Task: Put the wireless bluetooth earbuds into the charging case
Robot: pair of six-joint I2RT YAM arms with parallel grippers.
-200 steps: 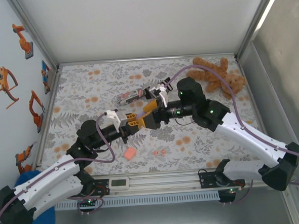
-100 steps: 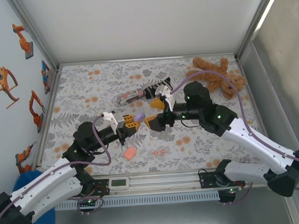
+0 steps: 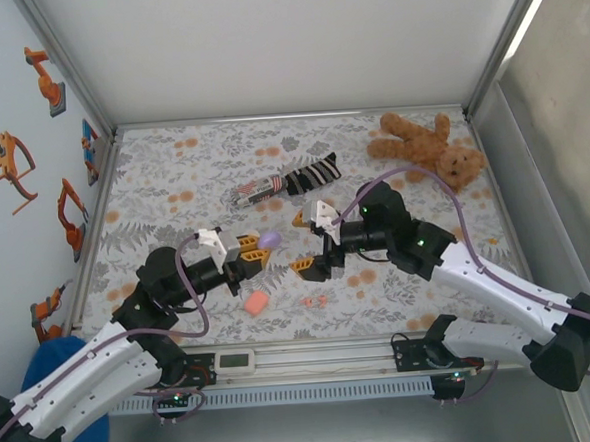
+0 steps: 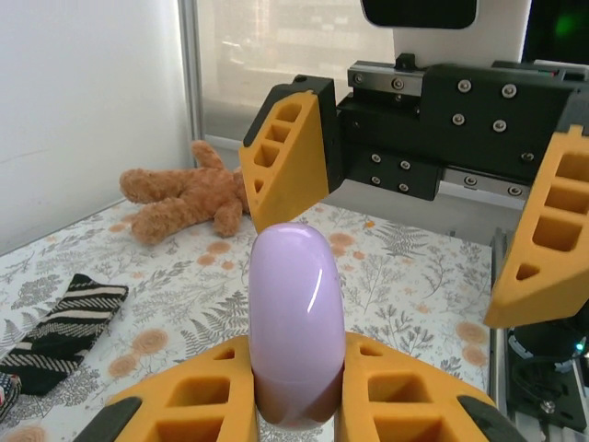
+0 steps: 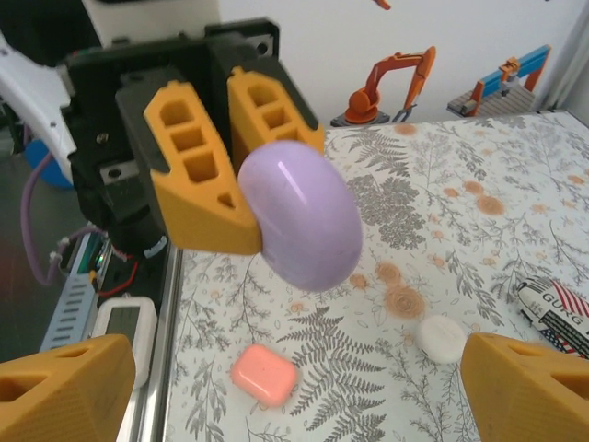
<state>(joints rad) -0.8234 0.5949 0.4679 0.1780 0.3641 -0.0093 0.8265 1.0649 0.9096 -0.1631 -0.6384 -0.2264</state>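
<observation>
A floral-printed table [image 3: 172,178] is lying inside a framed enclosure. Behind the table a plain white panel [image 3: 284,41] is standing, catching even light. To the table's left a pale wall [image 3: 4,209] is carrying orange robot-arm stickers [image 3: 44,81]. Aluminium posts [image 3: 70,69] are rising from the table's far corners. Right of the table a grey wall [image 3: 572,164] is running back, with a bright strip [image 3: 540,1] glowing above it.

Left claw [image 3: 260,249] and right claw [image 3: 304,242]: orange ribbed fingers [image 5: 198,175] on black, screw-studded mounts [image 4: 442,129]. Behind them, white shells [image 3: 103,363], black joints [image 3: 168,274], green lights [image 3: 418,242], purple cables [image 3: 192,287].
</observation>
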